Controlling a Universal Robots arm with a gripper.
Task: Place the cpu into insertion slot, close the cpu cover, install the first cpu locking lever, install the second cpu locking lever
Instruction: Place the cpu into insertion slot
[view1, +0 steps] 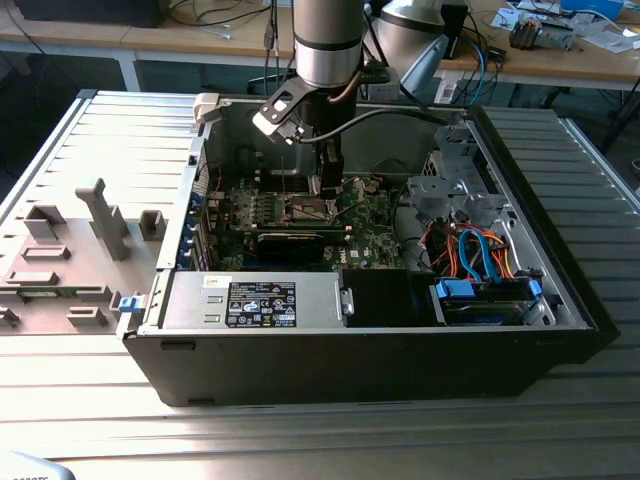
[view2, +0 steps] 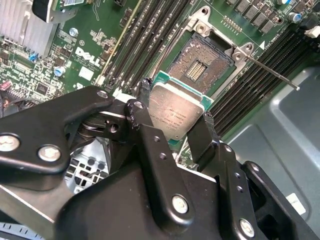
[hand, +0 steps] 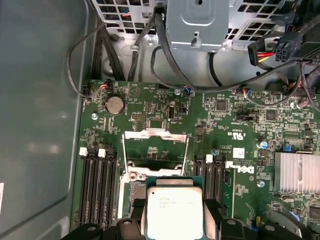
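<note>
I judge this to be a robotics or electronics-assembly lab, not a home or an office. My grounds are as follows. A robot arm (view1: 327, 40) stands over a ribbed metal table (view1: 100, 400), with its gripper (view1: 327, 188) clasping a cpu (view2: 175, 111) inside an opened computer case (view1: 350, 360). The case's green motherboard (hand: 150, 107) lies exposed. Grey moulded fixtures (view1: 105, 215) stand on the table at the exterior view's left. Behind the table I note wooden workbenches (view1: 590, 65) strewn with loose cables (view1: 225, 12) and small hardware (view1: 540, 30).
</note>
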